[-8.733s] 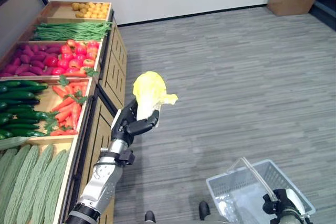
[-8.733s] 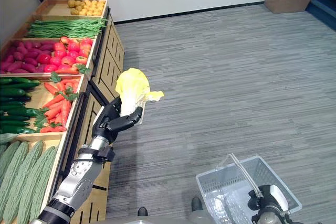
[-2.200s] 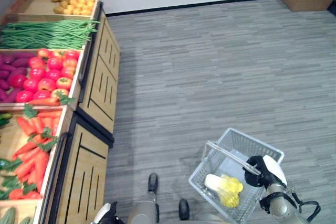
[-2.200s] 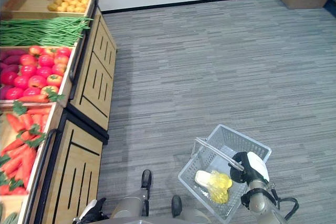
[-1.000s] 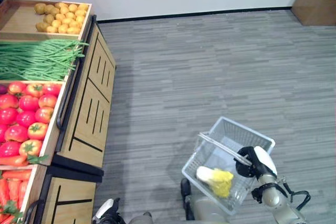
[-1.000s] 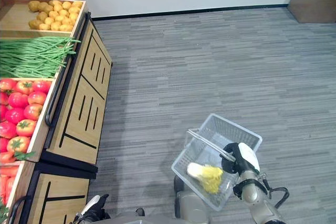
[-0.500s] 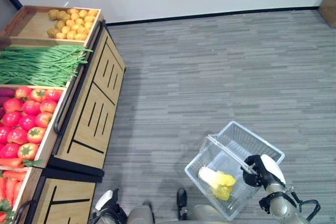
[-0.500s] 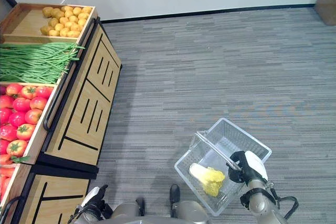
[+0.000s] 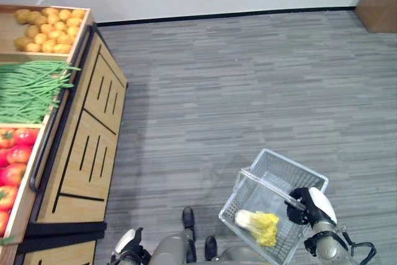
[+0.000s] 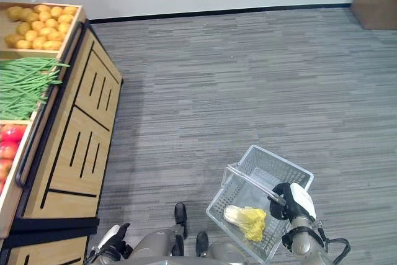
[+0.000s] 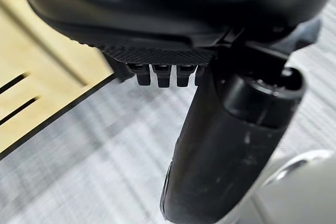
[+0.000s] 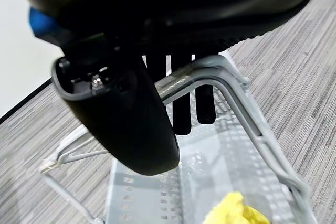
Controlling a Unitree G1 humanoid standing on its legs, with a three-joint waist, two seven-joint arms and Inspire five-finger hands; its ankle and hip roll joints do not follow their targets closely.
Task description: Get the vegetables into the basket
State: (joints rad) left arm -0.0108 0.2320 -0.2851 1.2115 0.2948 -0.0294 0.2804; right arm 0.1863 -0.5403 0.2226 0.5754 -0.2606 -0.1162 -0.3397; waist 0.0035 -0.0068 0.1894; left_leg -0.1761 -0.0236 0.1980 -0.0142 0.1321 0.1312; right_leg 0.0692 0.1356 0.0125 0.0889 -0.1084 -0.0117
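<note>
A grey plastic basket (image 9: 282, 176) hangs above the floor at the lower right. My right hand (image 9: 308, 205) is shut on its handle (image 12: 210, 80), the fingers (image 12: 181, 108) curled over the bar. A yellow and white cabbage (image 9: 258, 226) lies inside the basket, and its yellow leaves (image 12: 236, 211) also show in the right wrist view. My left hand (image 9: 126, 241) hangs low at the bottom left beside the wooden stand, holding nothing, with its thumb (image 11: 226, 145) straight.
The wooden produce stand (image 9: 80, 134) runs along the left, holding potatoes (image 9: 46, 23), green beans (image 9: 28, 88) and tomatoes (image 9: 12, 153). Grey floor (image 9: 248, 91) stretches to the white wall. A brown box (image 9: 378, 4) stands at the far right.
The whole picture has shifted, so the stand sits further left in view. The basket still hangs from my right hand with the cabbage inside.
</note>
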